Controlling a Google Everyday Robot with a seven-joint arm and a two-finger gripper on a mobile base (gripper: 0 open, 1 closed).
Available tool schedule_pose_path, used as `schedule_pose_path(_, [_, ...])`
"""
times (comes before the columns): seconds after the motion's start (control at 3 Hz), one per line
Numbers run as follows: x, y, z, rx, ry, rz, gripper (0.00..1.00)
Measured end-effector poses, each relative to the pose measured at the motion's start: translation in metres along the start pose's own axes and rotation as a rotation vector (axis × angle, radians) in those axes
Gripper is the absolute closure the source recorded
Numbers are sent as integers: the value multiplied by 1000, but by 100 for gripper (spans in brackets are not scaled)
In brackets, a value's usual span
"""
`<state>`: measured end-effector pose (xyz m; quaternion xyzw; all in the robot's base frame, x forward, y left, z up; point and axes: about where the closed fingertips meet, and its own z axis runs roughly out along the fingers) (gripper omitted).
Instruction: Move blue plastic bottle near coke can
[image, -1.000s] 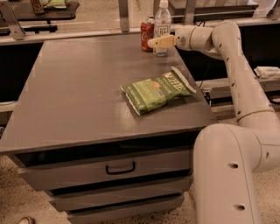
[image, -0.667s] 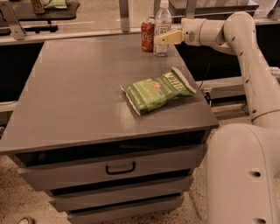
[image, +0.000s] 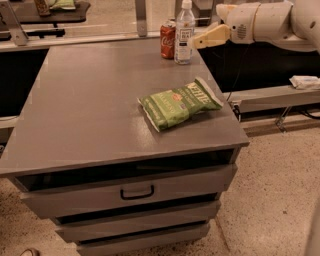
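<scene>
The blue plastic bottle (image: 184, 33), clear with a white cap and white label, stands upright at the far edge of the grey table (image: 90, 110). The red coke can (image: 168, 40) stands right beside it on its left, almost touching. My gripper (image: 198, 42) hangs just to the right of the bottle, at label height. It is clear of the bottle, open and holding nothing. The pale arm (image: 260, 22) reaches in from the upper right.
A green chip bag (image: 179, 103) lies flat near the table's right front. The table has drawers below with a dark handle (image: 137, 192). Beyond the right edge are a lower shelf (image: 280, 92) with a white cloth (image: 305, 81) and speckled floor.
The gripper was beside the bottle a second ago. It has drawn back to the right. The bottle stays standing next to the can.
</scene>
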<state>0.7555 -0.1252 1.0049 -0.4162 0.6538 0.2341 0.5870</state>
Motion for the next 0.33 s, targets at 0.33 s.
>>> schedule_pose_path(0.33, [4,21,-1,-27,26,4,0])
